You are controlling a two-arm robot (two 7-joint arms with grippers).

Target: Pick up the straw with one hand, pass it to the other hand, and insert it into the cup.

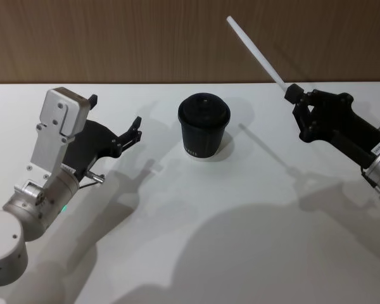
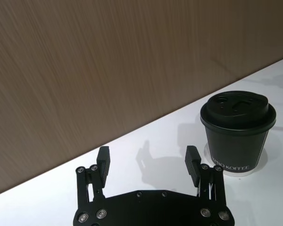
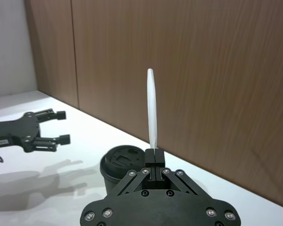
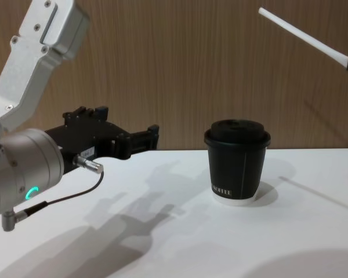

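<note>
Left black claw point(image 1: 114, 113) is held open, empty, near the lidded black paper cup point(image 1: 204, 126); the thin white straw point(image 1: 256, 50) is clamped by the right claw point(image 1: 292, 95).

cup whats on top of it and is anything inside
A black lid closes the cup; it hides the inside. The straw is apart, held up by the right gripper.

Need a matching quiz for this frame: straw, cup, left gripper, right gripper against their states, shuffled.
Things:
1. straw
2. cup
3. left gripper
4. right gripper

States:
A. open, empty, to the cup's left
B. lidded, upright on the table
C. shut on the straw's lower end
D. tilted in the air, off to the cup's right

Pairs: 1-D, 2-B, 3-A, 4-C
</note>
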